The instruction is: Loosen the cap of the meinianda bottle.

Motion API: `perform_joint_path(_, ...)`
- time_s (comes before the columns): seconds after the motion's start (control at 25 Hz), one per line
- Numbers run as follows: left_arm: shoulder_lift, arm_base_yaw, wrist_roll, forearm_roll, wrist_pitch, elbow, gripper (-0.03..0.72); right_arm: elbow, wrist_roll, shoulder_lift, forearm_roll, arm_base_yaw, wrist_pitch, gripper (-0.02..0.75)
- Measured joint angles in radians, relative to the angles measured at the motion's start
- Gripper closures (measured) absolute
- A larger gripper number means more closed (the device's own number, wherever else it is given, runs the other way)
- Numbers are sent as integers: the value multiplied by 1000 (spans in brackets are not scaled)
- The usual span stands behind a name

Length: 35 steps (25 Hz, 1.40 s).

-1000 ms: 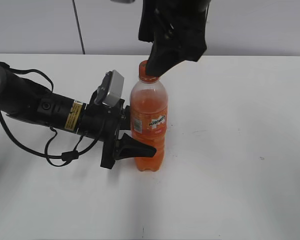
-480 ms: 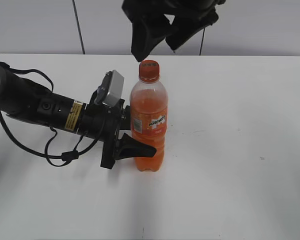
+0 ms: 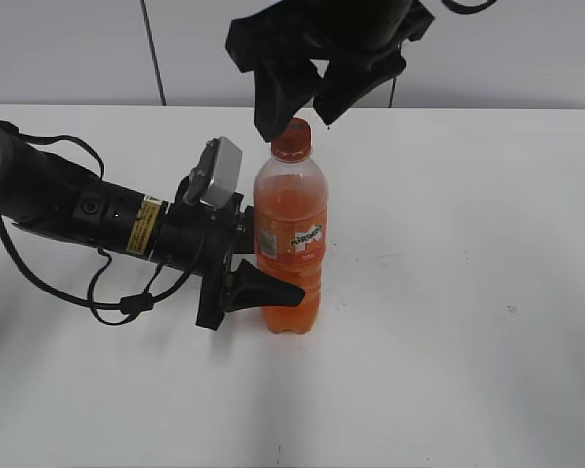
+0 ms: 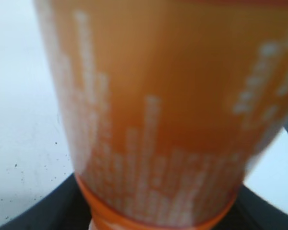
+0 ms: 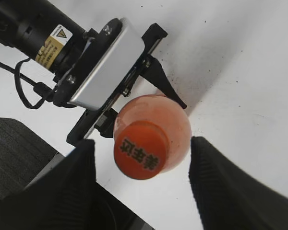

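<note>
Meinianda bottle standing upright near the middle of the white table, its orange cap still seated on the neck. The left gripper, reaching in from the left along the table, is clamped on the lower body of the bottle; the left wrist view shows only the blurred orange label close up between dark jaw edges. The right gripper hangs above the cap with its fingers spread wide to either side, touching nothing.

Handling, as judged: the bottle looks almost full, so fairly heavy and stable at its base, but the thin clear plastic wall would give under hard squeezing. The cap is small, stiff and probably ribbed at the rim; the pads should close on its sides, low enough not to slip off the top, while the left gripper resists the twist.

Writing: dark characters on the cap top in the right wrist view, reading 美年达; a white logo on the label in the exterior view, blurred; a yellow warning sticker on the left arm, its text not legible.
</note>
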Motion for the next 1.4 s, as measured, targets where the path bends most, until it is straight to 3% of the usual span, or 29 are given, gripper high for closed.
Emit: perform_joint_path(1.4,0,0,0,0,0,0,281,0,-26,34,2,0,-4,361)
